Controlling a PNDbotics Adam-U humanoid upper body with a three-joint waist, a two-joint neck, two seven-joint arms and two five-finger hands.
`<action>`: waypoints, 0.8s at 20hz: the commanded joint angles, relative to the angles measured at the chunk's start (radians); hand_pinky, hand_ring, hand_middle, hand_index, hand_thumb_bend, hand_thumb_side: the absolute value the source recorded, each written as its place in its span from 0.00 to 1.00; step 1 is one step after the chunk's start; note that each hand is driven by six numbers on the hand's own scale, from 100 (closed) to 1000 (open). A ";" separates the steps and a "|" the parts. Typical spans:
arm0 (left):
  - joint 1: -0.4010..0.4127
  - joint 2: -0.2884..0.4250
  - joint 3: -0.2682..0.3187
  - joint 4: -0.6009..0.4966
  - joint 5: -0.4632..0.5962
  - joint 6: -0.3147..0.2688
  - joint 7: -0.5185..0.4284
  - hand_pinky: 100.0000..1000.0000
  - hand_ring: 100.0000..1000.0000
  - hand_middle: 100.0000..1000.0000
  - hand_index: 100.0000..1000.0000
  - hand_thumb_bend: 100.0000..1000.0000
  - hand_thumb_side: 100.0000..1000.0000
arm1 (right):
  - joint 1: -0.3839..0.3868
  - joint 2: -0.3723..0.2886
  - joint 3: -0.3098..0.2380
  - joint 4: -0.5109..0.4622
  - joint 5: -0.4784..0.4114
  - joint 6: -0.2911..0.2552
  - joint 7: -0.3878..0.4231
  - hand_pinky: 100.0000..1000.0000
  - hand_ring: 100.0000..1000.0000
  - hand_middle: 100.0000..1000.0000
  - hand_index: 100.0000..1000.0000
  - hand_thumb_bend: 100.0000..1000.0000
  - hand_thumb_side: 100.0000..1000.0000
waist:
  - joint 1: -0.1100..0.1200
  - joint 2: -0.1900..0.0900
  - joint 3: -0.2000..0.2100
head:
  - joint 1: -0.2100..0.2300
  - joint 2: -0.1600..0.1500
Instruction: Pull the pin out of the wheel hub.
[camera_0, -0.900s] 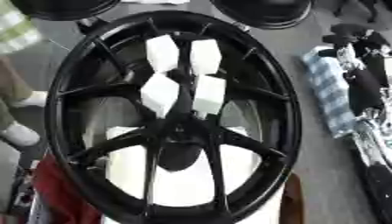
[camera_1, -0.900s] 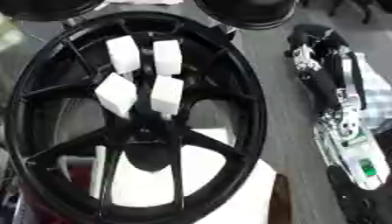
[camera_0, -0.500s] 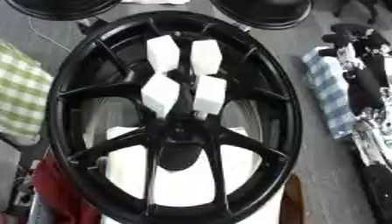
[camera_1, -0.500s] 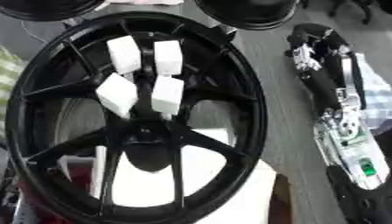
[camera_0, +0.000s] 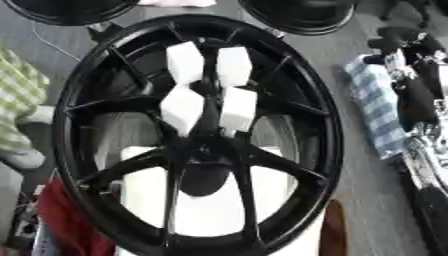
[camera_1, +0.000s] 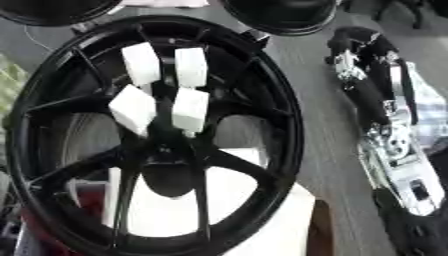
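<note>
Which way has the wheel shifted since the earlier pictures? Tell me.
No. The wheel keeps its place against the blue checked cloth to its right and the white blocks wedged between its spokes; no shift shows.

Four white blocks (camera_0: 203, 85) crowd the spokes above the hub (camera_0: 206, 172).

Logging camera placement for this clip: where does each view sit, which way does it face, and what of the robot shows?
Left eye view: in the robot's head, looking down on the black wheel hub with four white blocks among its spokes; the right arm shows at the right edge.
Right eye view: beside it, same downward look; the right arm shows more fully, its hand not made out.
Shared: hub, blocks, white surface beneath.
</note>
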 joint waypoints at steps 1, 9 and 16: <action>-0.001 0.026 0.001 -0.020 0.006 -0.007 -0.001 1.00 0.58 0.53 0.81 0.00 0.63 | -0.006 -0.061 -0.012 -0.018 0.004 -0.009 0.000 0.59 0.69 0.66 0.65 0.18 0.33 | 0.006 -0.020 -0.001 | -0.005 -0.006; 0.013 0.045 -0.002 -0.020 0.003 -0.007 -0.002 1.00 0.59 0.53 0.81 0.00 0.63 | 0.011 -0.224 0.039 -0.018 0.097 -0.093 0.093 0.64 0.72 0.70 0.69 0.12 0.34 | -0.008 -0.040 -0.002 | -0.009 0.014; 0.020 0.056 -0.008 -0.020 -0.004 -0.005 -0.006 1.00 0.60 0.53 0.81 0.00 0.63 | 0.026 -0.394 0.073 -0.018 0.202 -0.098 0.198 0.71 0.74 0.72 0.73 0.07 0.36 | -0.020 -0.049 -0.004 | -0.013 0.024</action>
